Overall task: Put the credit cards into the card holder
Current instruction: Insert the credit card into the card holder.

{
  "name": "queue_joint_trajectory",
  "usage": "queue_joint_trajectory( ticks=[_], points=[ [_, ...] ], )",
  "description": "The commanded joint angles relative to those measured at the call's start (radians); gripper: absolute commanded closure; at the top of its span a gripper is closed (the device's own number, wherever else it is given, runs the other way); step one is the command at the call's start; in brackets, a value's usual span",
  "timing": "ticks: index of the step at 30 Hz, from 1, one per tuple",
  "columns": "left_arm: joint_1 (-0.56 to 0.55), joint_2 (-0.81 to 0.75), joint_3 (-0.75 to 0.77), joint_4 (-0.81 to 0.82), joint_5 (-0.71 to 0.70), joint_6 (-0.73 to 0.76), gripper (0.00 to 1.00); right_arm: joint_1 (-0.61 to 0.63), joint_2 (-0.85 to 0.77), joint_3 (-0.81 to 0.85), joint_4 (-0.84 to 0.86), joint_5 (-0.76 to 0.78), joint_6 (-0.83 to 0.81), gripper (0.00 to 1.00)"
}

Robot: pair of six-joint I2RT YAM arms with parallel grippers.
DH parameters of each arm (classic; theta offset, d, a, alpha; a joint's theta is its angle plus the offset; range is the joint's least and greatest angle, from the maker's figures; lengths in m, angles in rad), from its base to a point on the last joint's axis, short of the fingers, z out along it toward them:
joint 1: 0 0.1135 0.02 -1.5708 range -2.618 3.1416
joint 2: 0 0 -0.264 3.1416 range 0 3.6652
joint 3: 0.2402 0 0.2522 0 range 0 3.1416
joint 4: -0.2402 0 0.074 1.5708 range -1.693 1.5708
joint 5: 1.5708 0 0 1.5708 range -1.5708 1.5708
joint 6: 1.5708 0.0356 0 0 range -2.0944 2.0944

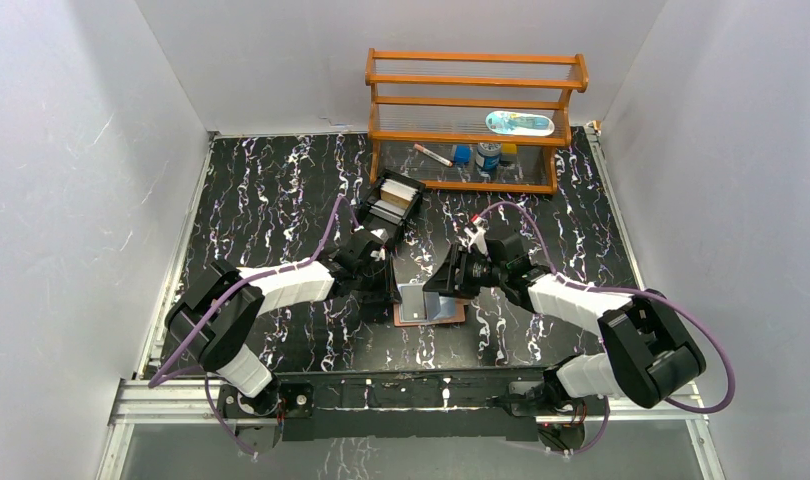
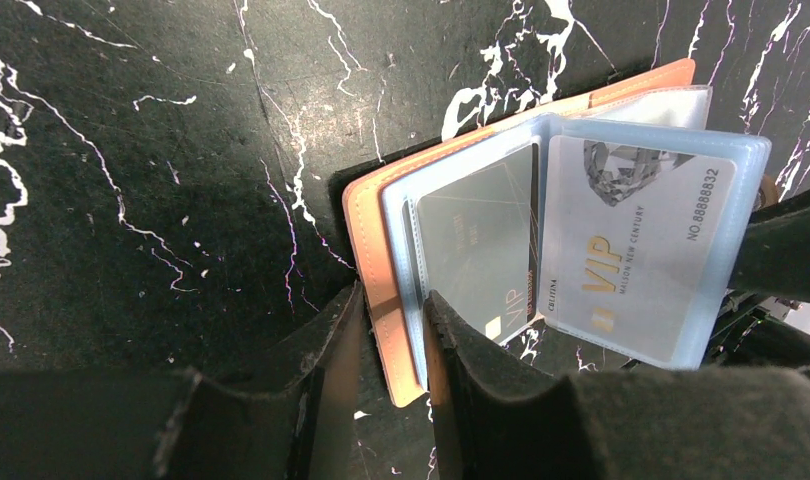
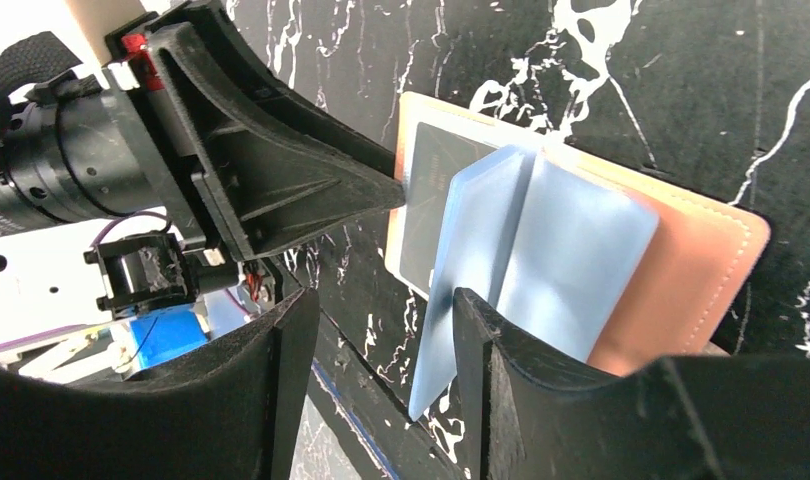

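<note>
The tan card holder (image 1: 431, 306) lies open on the table between my two grippers. In the left wrist view its tan cover (image 2: 373, 250) carries pale blue sleeves holding a grey VIP card (image 2: 476, 240) and a pale VIP card (image 2: 631, 240). My left gripper (image 2: 391, 300) is nearly closed, its jaws straddling the holder's left edge, with one fingertip (image 2: 451, 325) on the sleeve edge. My right gripper (image 3: 381, 300) is open. An upright pale blue sleeve leaf (image 3: 461, 290) stands between its jaws, against the right finger (image 3: 486, 340).
A black open tray (image 1: 393, 197) with more cards stands behind the left gripper (image 1: 389, 283). A wooden rack (image 1: 476, 120) with small items is at the back. The right gripper (image 1: 443, 290) is close to the left one over the holder.
</note>
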Motion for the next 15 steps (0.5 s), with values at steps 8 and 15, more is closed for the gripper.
queue_joint_trajectory(
  ticks=[8, 15],
  points=[
    [0.003, -0.117, -0.01, -0.024, -0.049, -0.028, 0.65, 0.054, 0.046, 0.045, 0.111, -0.067, 0.034, 0.4],
    [0.004, -0.155, -0.016, -0.036, -0.071, -0.039, 0.64, 0.063, 0.083, 0.058, 0.097, -0.051, 0.031, 0.42]
  ],
)
